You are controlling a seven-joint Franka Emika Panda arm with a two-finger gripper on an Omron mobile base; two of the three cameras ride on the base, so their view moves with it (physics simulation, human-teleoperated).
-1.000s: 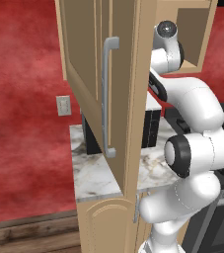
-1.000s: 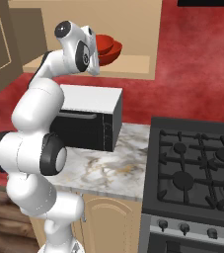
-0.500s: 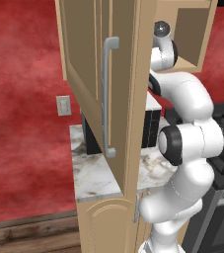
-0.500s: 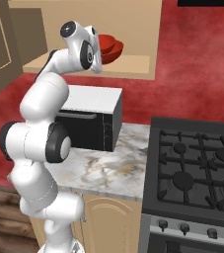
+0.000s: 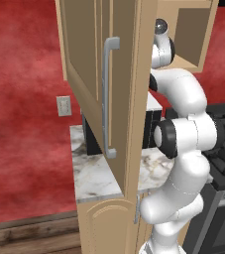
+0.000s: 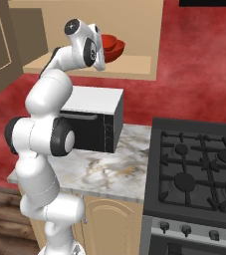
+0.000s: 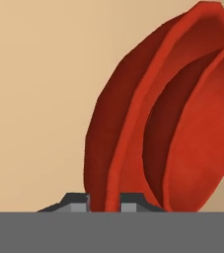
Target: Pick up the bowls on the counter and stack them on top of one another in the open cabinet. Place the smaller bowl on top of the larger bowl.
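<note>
- Hand view: my tool (image 7: 103, 200) pinches the larger bowl (image 7: 128, 118) rim; smaller bowl (image 7: 197, 133) nested inside, both on the open cabinet (image 6: 134, 69) shelf.
- Risk, I reckon: retreating while clamped drags the stack off onto the counter (image 6: 109, 172).

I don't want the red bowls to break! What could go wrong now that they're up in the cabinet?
1. The hand looks shut on the larger bowl's rim, with the smaller bowl nested inside. If the hand pulls back before letting go, both bowls could be dragged off the open cabinet shelf.
2. The bowls sit near the shelf's front, above the microwave and counter, so a slip might mean a long fall.
</note>
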